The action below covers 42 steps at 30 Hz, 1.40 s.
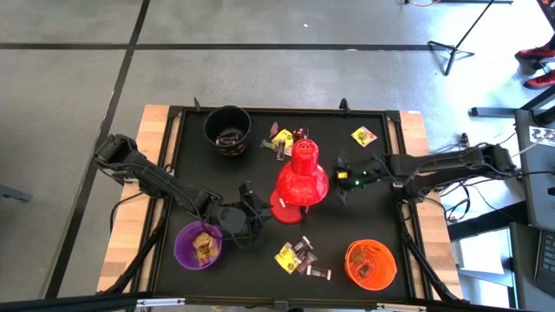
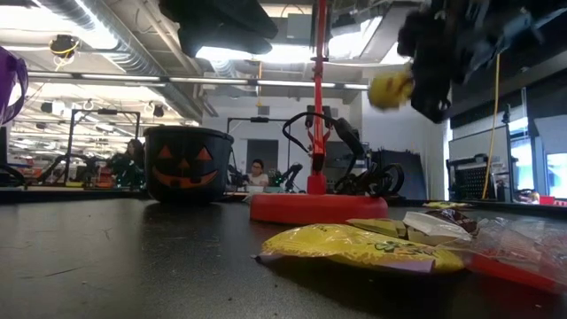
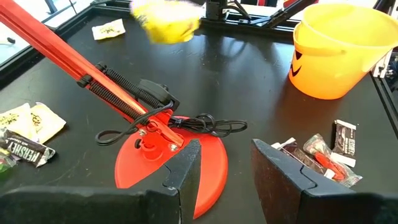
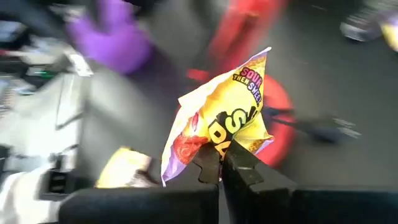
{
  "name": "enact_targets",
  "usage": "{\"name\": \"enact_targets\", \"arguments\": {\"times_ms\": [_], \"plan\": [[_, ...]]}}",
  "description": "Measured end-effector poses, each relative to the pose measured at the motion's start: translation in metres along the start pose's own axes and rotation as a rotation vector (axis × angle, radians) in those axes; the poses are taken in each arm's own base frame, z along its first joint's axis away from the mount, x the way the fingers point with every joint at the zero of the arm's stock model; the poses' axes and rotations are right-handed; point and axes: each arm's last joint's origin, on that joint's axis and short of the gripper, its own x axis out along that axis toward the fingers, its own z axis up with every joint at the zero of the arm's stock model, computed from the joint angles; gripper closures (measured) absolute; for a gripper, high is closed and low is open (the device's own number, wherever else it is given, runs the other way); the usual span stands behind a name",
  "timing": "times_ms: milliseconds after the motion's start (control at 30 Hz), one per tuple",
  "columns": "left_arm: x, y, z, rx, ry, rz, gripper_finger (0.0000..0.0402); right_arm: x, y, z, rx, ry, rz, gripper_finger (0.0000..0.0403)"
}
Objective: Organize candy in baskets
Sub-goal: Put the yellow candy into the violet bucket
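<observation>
- One yellow candy packet [image 4: 217,127] is pinched tight in the right end effector [image 4: 221,163], fingers fully closed on its lower edge — it's up in the air just beside the red desk lamp [image 1: 301,178], near the middle of the tabletop [image 1: 381,199].
- More candy lies loose: a small pile [image 1: 299,257] between the purple bucket [image 1: 198,245] and the orange bucket [image 1: 370,263], another bunch [image 1: 282,140] by the black bucket [image 1: 227,129], and a lone yellow one [image 1: 363,135] near the far right corner.
- Purple and black buckets each have some candy inside.
- Left end effector [image 3: 225,163] sits partly open with nothing between its fingers — just beside the purple bucket, facing the lamp's round base.
</observation>
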Motion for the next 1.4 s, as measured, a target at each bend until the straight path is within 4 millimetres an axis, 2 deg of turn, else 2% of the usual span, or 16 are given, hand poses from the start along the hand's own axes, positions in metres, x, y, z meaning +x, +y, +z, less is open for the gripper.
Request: {"name": "enact_targets", "arguments": {"times_ms": [233,600,867,1200,1400], "plan": [[0.001,0.001,0.001,-0.006,0.0,0.005,0.0272,0.001,0.031,0.001,-0.072,-0.098,0.177,0.0401],[0.002,0.002,0.001,-0.013,-0.004,0.007,0.0272,0.003,0.048,0.001,-0.083,-0.162,0.267,0.0402],[0.003,0.004,0.004,-0.026,-0.033,0.025,0.0272,0.026,0.056,0.001,-0.088,-0.133,0.274,0.0402],[0.002,0.002,0.012,-0.036,-0.104,0.015,0.0272,0.06,0.071,0.02,-0.188,-0.115,0.269,0.0402],[0.002,0.004,0.013,-0.03,-0.129,0.082,0.0265,0.073,0.07,0.017,-0.195,-0.069,0.271,0.0402]]}}
